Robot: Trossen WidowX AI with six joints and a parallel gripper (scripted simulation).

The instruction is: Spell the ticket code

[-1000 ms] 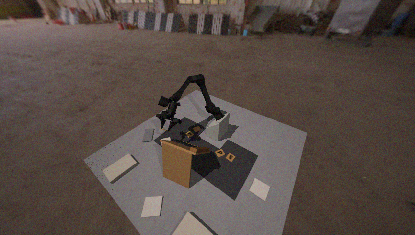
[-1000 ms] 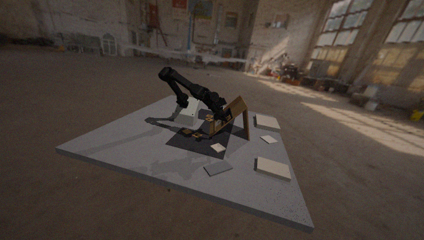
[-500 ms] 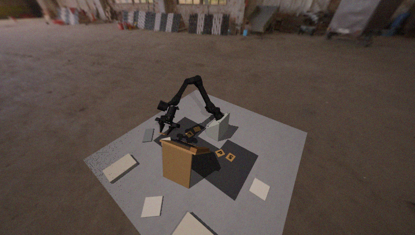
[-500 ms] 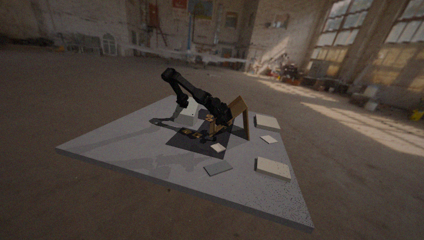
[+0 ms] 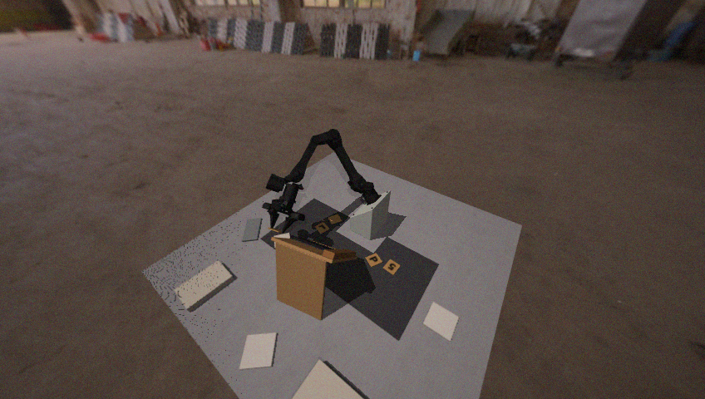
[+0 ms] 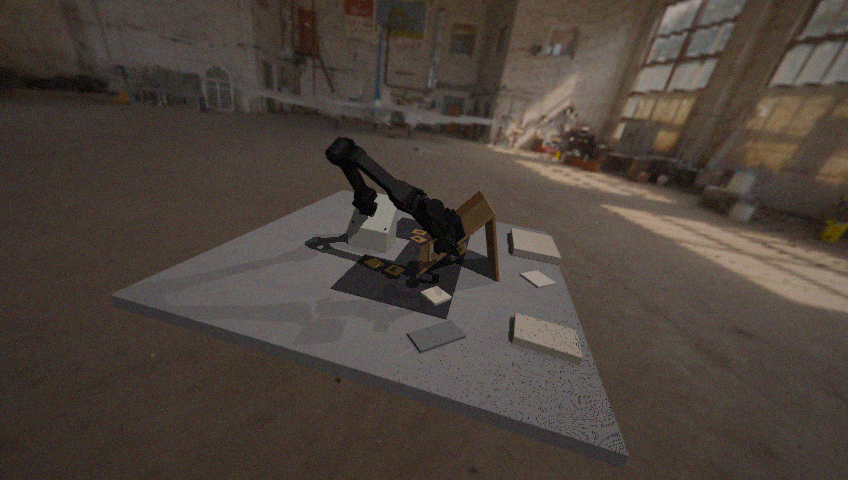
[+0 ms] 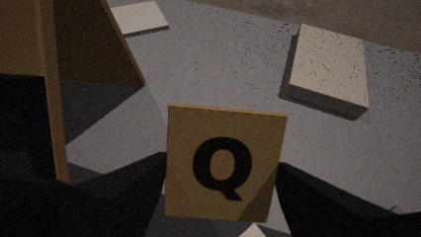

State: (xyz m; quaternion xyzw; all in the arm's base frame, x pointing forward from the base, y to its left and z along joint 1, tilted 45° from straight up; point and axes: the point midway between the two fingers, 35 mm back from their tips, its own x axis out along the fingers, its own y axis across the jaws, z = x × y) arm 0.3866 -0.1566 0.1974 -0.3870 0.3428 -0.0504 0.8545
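My gripper (image 5: 278, 229) (image 7: 221, 166) is shut on the Q tile (image 5: 273, 229) (image 7: 183, 128), gripped by its side edges with the letter upright in the wrist view. It is held off the counter, beside the sloped wooden board (image 5: 299, 277) (image 6: 477, 221) (image 7: 22, 39), with a gap to the board in the wrist view. The P tile (image 5: 373, 259) and S tile (image 5: 391, 267) lie on the dark mat (image 5: 396, 306). Two more tiles lie in the arm's shadow: one with an unclear letter (image 5: 322, 228) (image 6: 393, 270) and one (image 5: 335, 219) (image 6: 373, 262) whose face is unreadable. The rail's contents and ticket code cannot be read.
A small white card (image 5: 282, 237) (image 6: 436, 295) lies near the board. A grey plate (image 5: 252, 229) (image 6: 436, 335) and a thick pale block (image 5: 204, 284) (image 6: 546, 336) (image 7: 328, 64) lie farther out. A pale pedestal (image 5: 371, 219) (image 6: 377, 231) stands beneath the arm's base.
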